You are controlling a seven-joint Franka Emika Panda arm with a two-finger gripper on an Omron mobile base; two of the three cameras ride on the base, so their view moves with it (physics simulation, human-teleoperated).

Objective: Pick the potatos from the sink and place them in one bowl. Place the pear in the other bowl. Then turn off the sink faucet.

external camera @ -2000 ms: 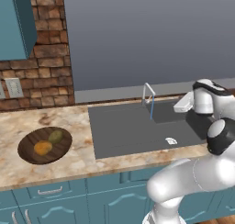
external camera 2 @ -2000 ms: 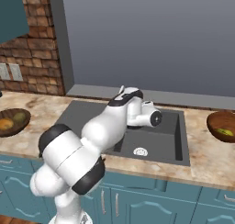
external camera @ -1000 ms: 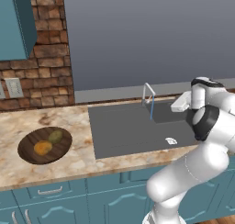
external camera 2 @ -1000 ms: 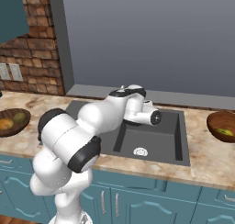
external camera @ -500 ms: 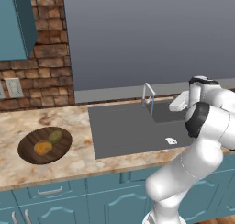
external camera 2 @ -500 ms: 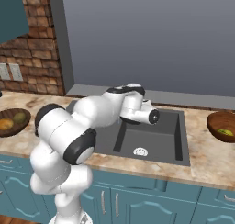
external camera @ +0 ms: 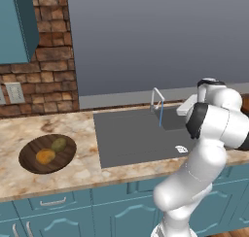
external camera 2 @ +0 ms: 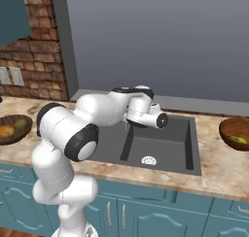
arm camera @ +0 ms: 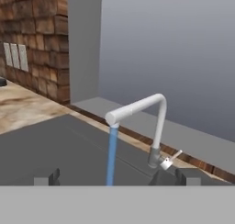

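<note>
two rounded potatos [external camera: 52,151] in wood-grain bowl [external camera: 29,162].

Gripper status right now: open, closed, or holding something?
Gripper: open and empty, its fingers spread wide, aimed at the running sink faucet.

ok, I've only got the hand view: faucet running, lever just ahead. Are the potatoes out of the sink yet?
Observer: Yes. The orange potato and the olive potato lie side by side in the dark wood bowl, on the counter left of the sink.
Operator: And the pear?
Observer: The right base view has a yellow-green pear lying in the reddish bowl, on the counter right of the sink.
</note>
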